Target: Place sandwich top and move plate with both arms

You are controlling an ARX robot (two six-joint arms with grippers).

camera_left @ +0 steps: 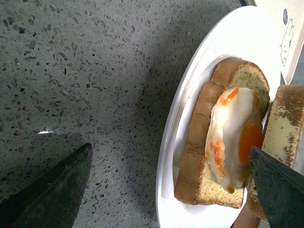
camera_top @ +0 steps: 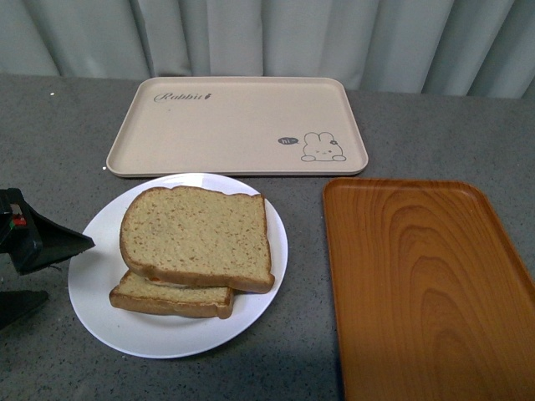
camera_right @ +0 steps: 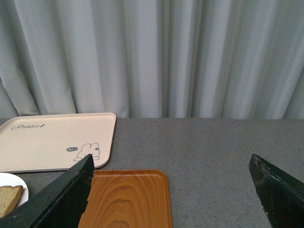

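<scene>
- Step: top point(camera_top: 196, 236) is already placed. It lies on the egg slice point(camera_top: 171, 299), skewed and pushed toward the back, so the lower slice's front edge sticks out.
- Both slices sit on the plate point(camera_top: 96, 292), at the front-left of the table point(camera_top: 50, 125), just in front of the rabbit tray point(camera_top: 234, 125) and beside the orange tray point(camera_top: 422, 284).
- The left wrist view shows the egg point(camera_left: 232, 137) only partly covered.
- Left gripper point(camera_top: 60, 269): fingers spread, empty, low at the plate's left rim, no contact seen.
- Right gripper point(camera_right: 171, 161): fingers spread, empty. It is out of the front view and faces the curtain and trays, with the plate only just in its corner.
- Judged: the plate move comes next and is not yet started.
- Next needs: the right arm down to the plate's right rim, the left closing on the left rim, then a level, matched lift so the loose top doesn't slide.
- Destination isn't shown.
</scene>
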